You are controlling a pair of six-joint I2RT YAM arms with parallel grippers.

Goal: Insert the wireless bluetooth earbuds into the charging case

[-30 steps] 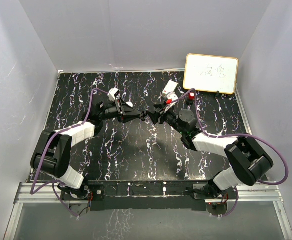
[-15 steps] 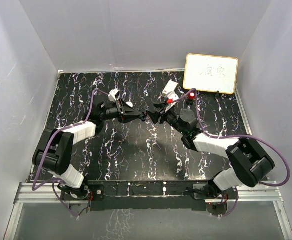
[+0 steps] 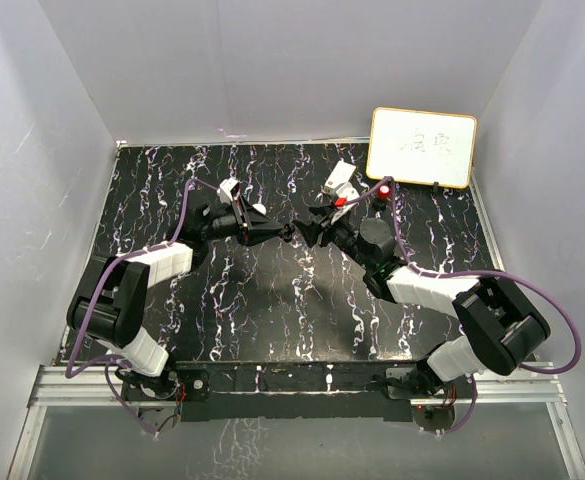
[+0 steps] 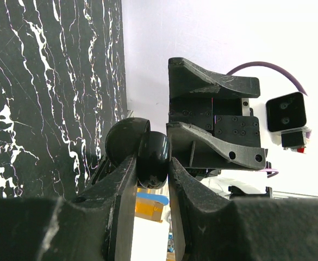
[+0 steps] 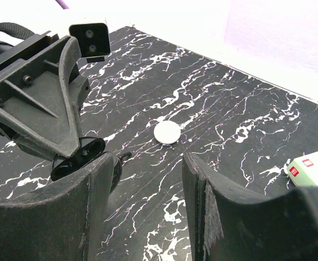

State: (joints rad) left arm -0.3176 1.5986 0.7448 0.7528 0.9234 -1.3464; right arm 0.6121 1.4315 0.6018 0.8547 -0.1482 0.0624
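Barely a change in the last second: both arms hold their meeting pose above the table (image 3: 272, 300).
My left tool (image 4: 152, 163) stays clamped on the black charging case (image 4: 153, 155). My right tool (image 5: 147, 157) waits half open and empty beside it. I see no earbud, so nothing is inserted yet.

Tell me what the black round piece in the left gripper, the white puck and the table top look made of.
The black round piece: likely hard plastic, glossy; soft highlights curve over it. The white puck: probably plastic, smooth, even white; too small to be sure. The table top: black with white veins like marble, perhaps only a printed sheet.
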